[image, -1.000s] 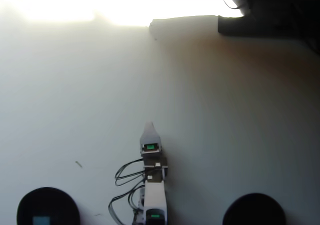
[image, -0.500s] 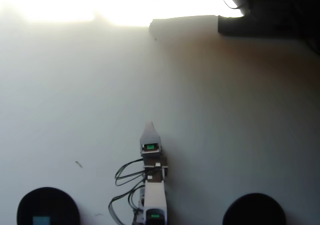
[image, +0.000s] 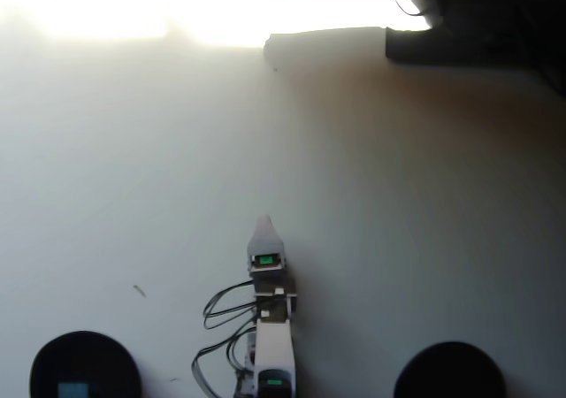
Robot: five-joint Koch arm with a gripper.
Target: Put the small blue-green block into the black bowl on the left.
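Claw [image: 263, 224] first, as the overhead view shows it: it points up the picture from the arm [image: 272, 327] at the bottom centre, and only a single pale tip shows, the jaws lying one over the other from this camera, so I cannot tell whether it stands wide or narrow; nothing shows in it, and nothing lies on the white table [image: 398, 195] just ahead of the tip. No other view is given, so everything comes from above.

Low in the left corner sits the black bowl [image: 53, 358], cut by the bottom edge; inside it, near that edge, lies the small blue-green block [image: 73, 389], a pale teal square resting on the bowl's floor; so the block appears to be already where the task wants it, well apart from the claw. A second, look-alike bowl [image: 451, 367] sits at the lower right and looks empty; black cables [image: 217, 314] loop beside the arm on its left; dark equipment [image: 460, 26] lines the top right, and glare washes out the top left.

As for handling, the block looks small, boxy and matte; I judge it light and stiff, not fragile, and unlikely to slip between the pads; the sensible hold would be across two opposite flat sides, from straight above; the bowl's wall might crowd a claw reaching in at a slant.
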